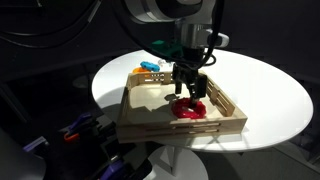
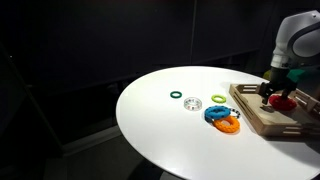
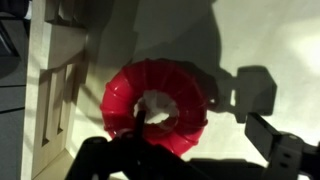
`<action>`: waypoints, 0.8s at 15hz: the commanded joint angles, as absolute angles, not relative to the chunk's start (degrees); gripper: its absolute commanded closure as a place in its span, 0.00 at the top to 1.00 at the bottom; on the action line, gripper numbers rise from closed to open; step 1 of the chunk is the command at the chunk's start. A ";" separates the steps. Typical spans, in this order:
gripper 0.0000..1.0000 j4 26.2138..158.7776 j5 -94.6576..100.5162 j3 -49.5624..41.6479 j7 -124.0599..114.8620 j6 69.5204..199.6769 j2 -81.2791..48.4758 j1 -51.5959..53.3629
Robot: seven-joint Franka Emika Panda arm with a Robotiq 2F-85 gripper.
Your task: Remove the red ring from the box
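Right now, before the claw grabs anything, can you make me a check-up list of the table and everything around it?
Surface: round white table, brightly lit.
Job's things: red ring lies inside the box, on its pale bottom.
Clutter: blue piece and orange piece beside the box; green ring, white ring and pale ring farther off on the table.
Claw: claw open, low over the red ring, not squeezing it yet.
Cables: black cables along the arm.
Surroundings: dark room, too dim to tell more.
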State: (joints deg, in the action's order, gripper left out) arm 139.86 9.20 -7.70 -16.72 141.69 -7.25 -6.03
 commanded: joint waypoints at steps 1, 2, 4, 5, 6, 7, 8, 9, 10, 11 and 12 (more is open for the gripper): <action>1.00 139.78 9.11 -8.04 -16.63 141.57 -7.25 -5.69; 1.00 139.78 9.11 -8.05 -16.63 141.57 -7.25 -5.69; 1.00 139.78 9.11 -8.05 -16.63 141.57 -7.25 -5.69; 1.00 139.72 9.15 -8.06 -16.78 141.92 -7.41 -5.68; 1.00 139.72 8.91 -7.98 -16.64 142.42 -7.61 -5.67; 1.00 139.75 8.90 -7.97 -16.88 142.93 -7.77 -5.60; 1.00 139.80 8.70 -7.93 -16.79 143.43 -7.84 -5.58; 1.00 139.81 8.47 -7.88 -16.61 143.96 -7.93 -5.54; 1.00 139.79 8.58 -7.88 -16.72 144.51 -8.01 -5.44; 1.00 139.80 8.77 -7.92 -16.96 144.96 -8.04 -5.32; 1.00 139.86 8.87 -7.94 -17.02 145.47 -8.04 -5.23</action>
